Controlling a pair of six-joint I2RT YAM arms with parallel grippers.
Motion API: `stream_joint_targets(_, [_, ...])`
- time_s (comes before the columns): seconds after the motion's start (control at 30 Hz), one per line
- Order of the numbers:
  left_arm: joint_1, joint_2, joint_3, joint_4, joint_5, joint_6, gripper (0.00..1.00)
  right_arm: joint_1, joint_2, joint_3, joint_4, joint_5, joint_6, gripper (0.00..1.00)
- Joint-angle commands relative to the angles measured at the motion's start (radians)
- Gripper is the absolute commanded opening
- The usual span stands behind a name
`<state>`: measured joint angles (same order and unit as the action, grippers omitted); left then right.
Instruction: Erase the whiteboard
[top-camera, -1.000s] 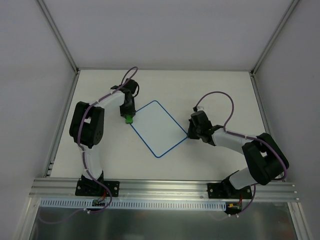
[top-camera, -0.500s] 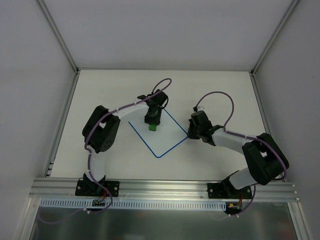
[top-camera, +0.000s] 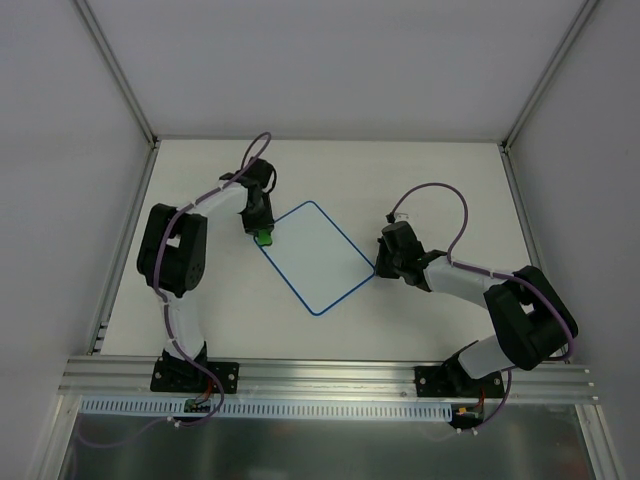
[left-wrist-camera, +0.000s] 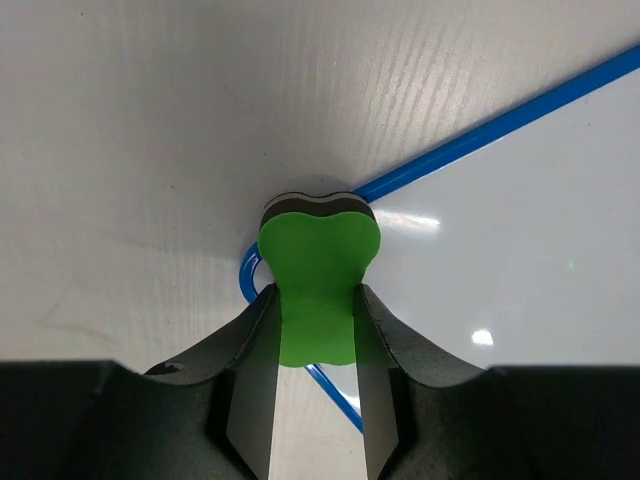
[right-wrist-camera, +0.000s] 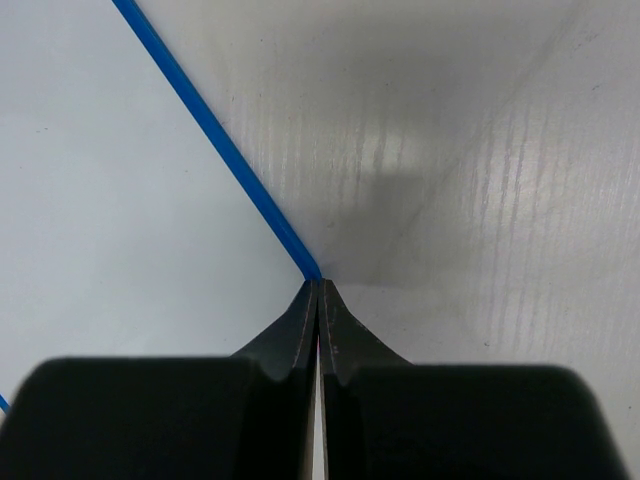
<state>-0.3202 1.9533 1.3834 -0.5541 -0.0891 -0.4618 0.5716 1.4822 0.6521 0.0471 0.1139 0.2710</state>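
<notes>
The whiteboard (top-camera: 318, 257) lies flat mid-table (top-camera: 430, 180), turned diamond-wise between my two arms. I judge it thin, stiff, light and slick, so it will likely skate under rubbing. I'd brace it at a corner, not lift it. My right claw (right-wrist-camera: 318, 285), pressed together, sits at the right corner doing that. My left claw (left-wrist-camera: 315, 295) pinches the green eraser (left-wrist-camera: 318, 262) at the left corner. Half a second ago the eraser was out over the board's middle; the right arm hasn't moved. I see no marks on the board.
</notes>
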Motion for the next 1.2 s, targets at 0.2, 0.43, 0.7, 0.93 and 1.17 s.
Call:
stream_joint_targets(0.2, [-0.299, 0.042, -0.132, -0.076, 0.026, -0.031, 0.0, -0.007, 0.03, -0.031, -0.085, 0.017, -0.019, 0.0])
stream_joint_targets(0.43, [-0.508, 0.038, -0.177, -0.07, 0.107, -0.124, 0.0, -0.006, 0.023, -0.035, -0.084, 0.017, -0.019, 0.0])
stream_joint_targets(0.7, [-0.265, -0.111, -0.273, -0.066, -0.032, -0.098, 0.0, -0.009, 0.023, -0.032, -0.084, 0.017, -0.024, 0.0])
stream_joint_targets(0.93, [-0.117, -0.093, -0.224, -0.067, -0.098, -0.049, 0.0, -0.009, 0.015, -0.037, -0.084, 0.018, -0.023, 0.0])
stream_joint_targets(1.17, [-0.259, -0.016, -0.161, -0.067, -0.052, -0.015, 0.0, -0.009, 0.03, -0.031, -0.084, 0.015, -0.023, 0.0])
